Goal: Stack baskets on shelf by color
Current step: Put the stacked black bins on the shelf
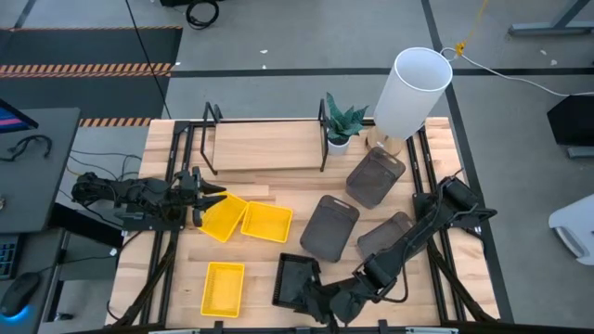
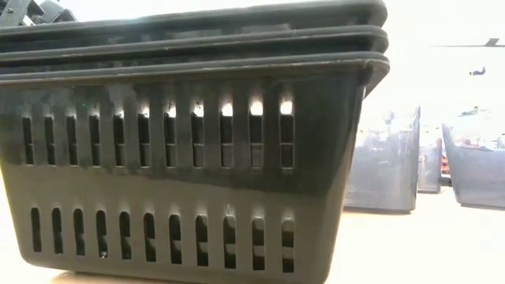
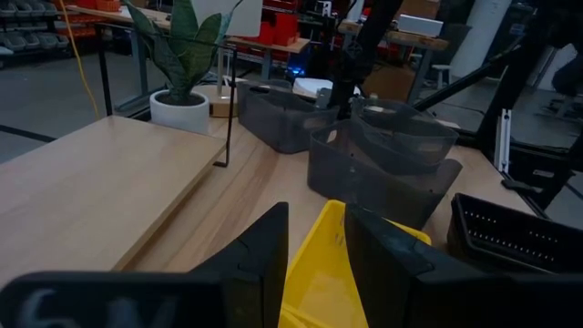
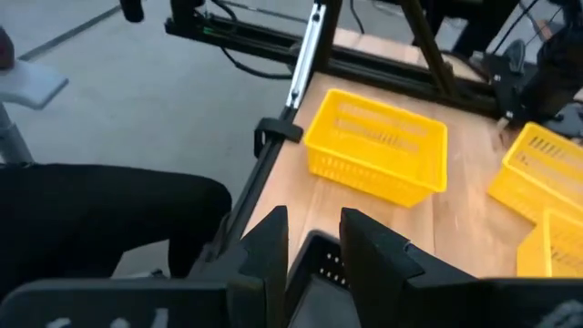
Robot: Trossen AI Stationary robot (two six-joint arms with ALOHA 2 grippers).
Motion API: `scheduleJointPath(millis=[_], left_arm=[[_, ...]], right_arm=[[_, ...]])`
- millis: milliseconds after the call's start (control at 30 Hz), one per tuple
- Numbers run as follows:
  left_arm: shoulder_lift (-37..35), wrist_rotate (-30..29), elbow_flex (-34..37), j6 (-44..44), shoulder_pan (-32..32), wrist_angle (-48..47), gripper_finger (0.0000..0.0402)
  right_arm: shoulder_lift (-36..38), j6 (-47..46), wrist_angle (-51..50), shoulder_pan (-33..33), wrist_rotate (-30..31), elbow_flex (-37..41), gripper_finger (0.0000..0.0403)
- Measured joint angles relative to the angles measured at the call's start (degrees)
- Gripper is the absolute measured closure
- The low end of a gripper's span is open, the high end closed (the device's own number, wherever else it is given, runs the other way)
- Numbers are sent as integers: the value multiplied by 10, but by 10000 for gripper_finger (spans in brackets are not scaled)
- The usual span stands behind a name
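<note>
Wooden bench [image 1: 278,255] is holding baskets. Left end effector [image 3: 314,239] is pinching a yellow basket's [image 1: 223,218] rim. Right end effector [image 4: 312,239] is pinching the black basket [image 1: 297,281].

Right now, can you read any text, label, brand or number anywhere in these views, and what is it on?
No readable text in any view.
Left hand: pale marks on its body, too blurred to read.
Right hand: pale marks too, also blurred.
Baskets, shelf, white cylinder: no markings visible.
</note>
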State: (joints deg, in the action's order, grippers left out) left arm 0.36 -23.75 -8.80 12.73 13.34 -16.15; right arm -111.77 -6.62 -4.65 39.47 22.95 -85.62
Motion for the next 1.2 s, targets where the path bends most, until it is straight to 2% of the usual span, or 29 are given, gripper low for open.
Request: scheduleJointPath(millis=[167,433,500,600,800,1000,1200], left_arm=[[0,0,0,0,0,-1,285],[0,0,0,0,0,0,285],[0,0,0,0,0,0,285],[0,0,0,0,0,1,285],[0,0,0,0,0,-1,285],[0,0,0,0,0,0,285],[0,0,0,0,0,0,285]], right_arm=[[-78,31,-14,9,-8,-42,296],[-195,37,-211,5,-4,-254,296],[-215,25,-274,0,-3,-300,296],[-224,-6,-319,-7,-5,-348,294],[-219,-68,-375,-22,-47,-352,272],[-223,-89,-382,-31,-94,-342,213],[-225,-89,-377,-34,-96,-341,162]])
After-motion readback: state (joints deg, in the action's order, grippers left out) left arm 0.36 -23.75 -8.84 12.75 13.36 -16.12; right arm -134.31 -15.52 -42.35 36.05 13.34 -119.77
